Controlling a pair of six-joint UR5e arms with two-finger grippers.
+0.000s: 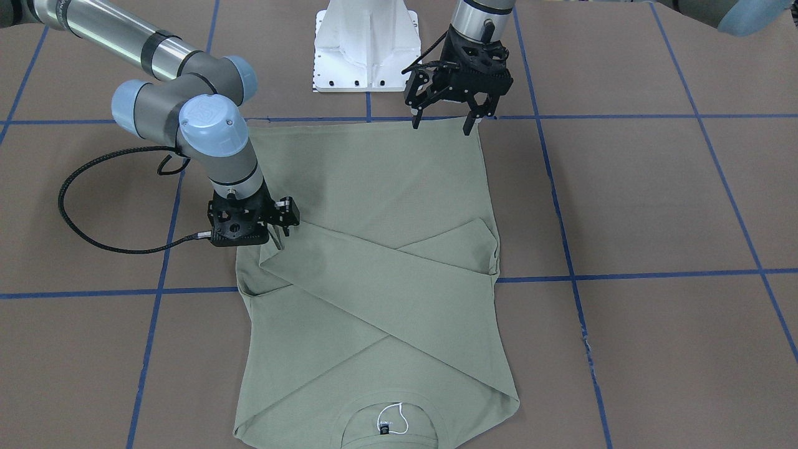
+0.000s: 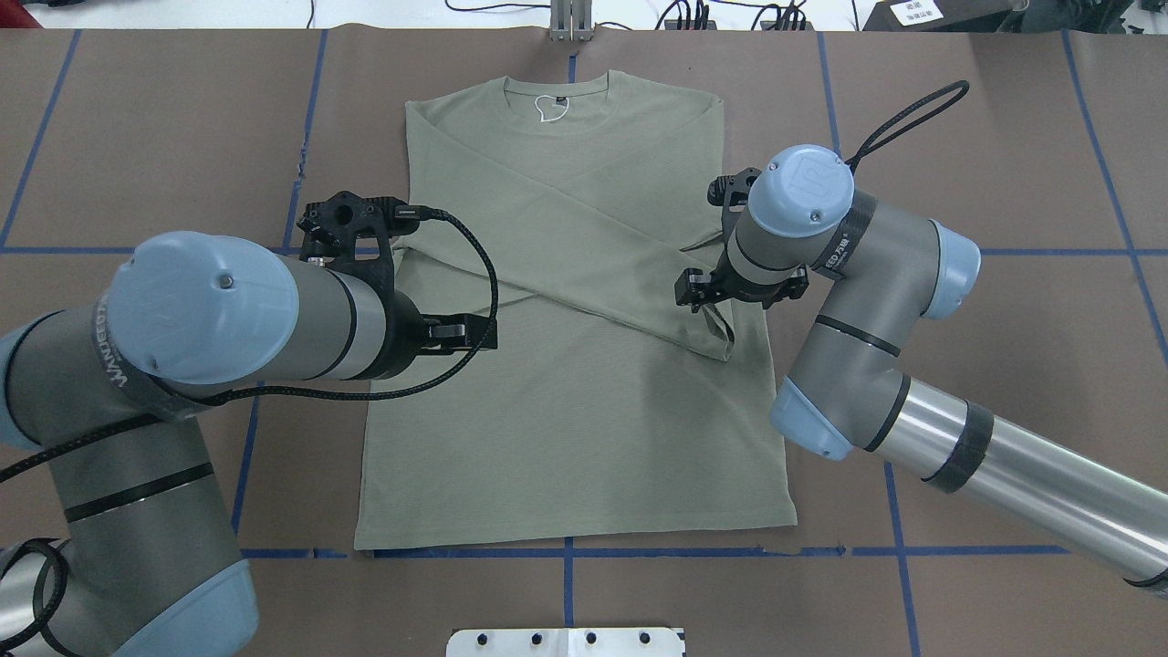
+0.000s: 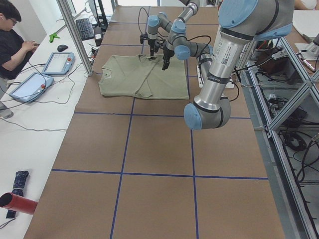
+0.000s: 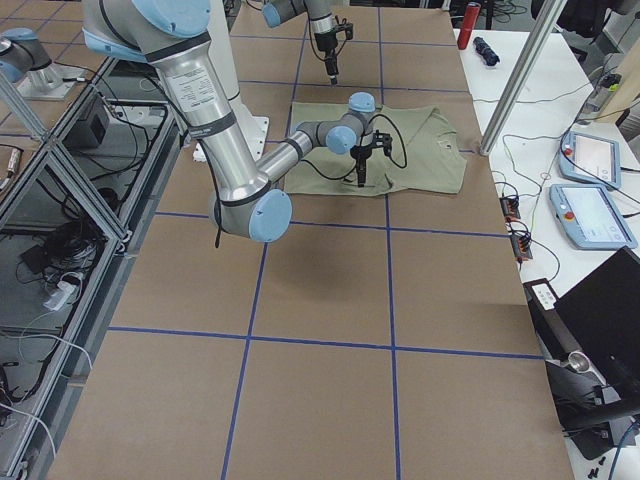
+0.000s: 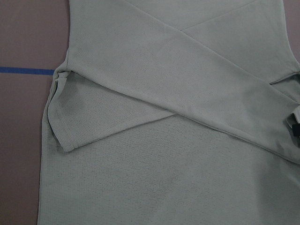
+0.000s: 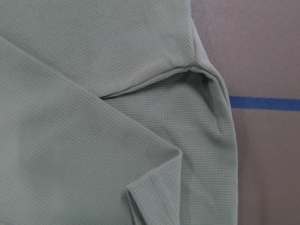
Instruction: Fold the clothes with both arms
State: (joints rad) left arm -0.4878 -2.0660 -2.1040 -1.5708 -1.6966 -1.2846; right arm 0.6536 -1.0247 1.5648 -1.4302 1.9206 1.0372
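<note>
The sage-green shirt (image 1: 374, 206) lies flat on the brown table, collar away from the robot. Both sleeves are folded across its chest in an X. Its black neck tag with white loop (image 1: 384, 428) shows at the collar. My left gripper (image 1: 441, 125) is open and empty, held high over the shirt; its wrist view shows the crossed sleeves (image 5: 164, 112) from well above. My right gripper (image 1: 278, 240) points down just over the sleeve cuff (image 6: 136, 201) at the shirt's side. Its fingers are wide open, and the sleeve lies flat beneath them. The shirt also shows in the overhead view (image 2: 566, 411).
The white pedestal base (image 1: 365, 50) stands just behind the shirt's hem. Blue tape lines (image 1: 623, 274) grid the brown table cover. An operator (image 3: 12, 40) sits at a side bench with tablets, and a red cylinder (image 3: 17, 203) lies there.
</note>
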